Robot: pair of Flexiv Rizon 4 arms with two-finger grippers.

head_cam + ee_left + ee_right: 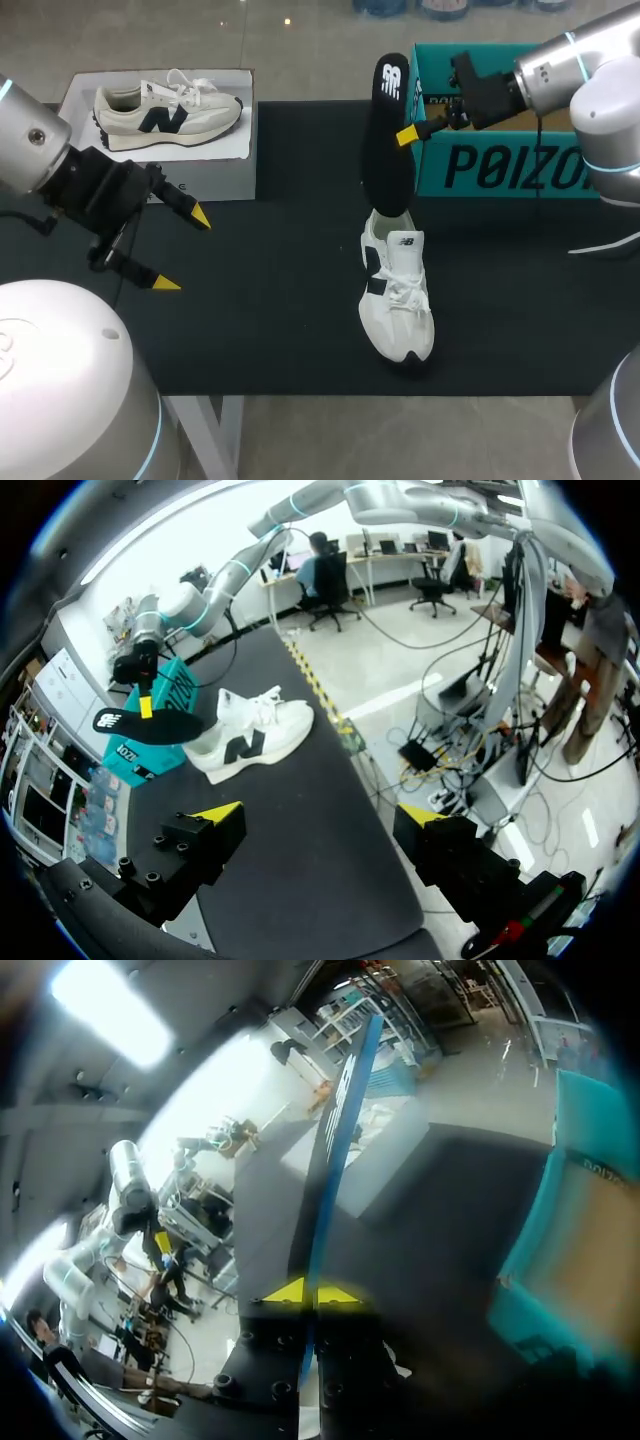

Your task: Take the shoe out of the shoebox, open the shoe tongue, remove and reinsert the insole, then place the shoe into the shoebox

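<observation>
Above the white sneaker (398, 300) on the black mat (250, 330), the right gripper (408, 133) pinches the black insole (388, 130) upright, while the left gripper (183, 250) hangs spread and empty, well apart. I'd say the insole is out and reinsertion is next, which means feeding its lower end down into the shoe's mouth.

The black surface (250, 300) is lit evenly and softly from overhead, and the white shoe (398, 300) is shown bright against it. In the right wrist view, glare is thrown by a ceiling light (105, 1005) and the teal shoebox (535, 1240) is blurred.
</observation>
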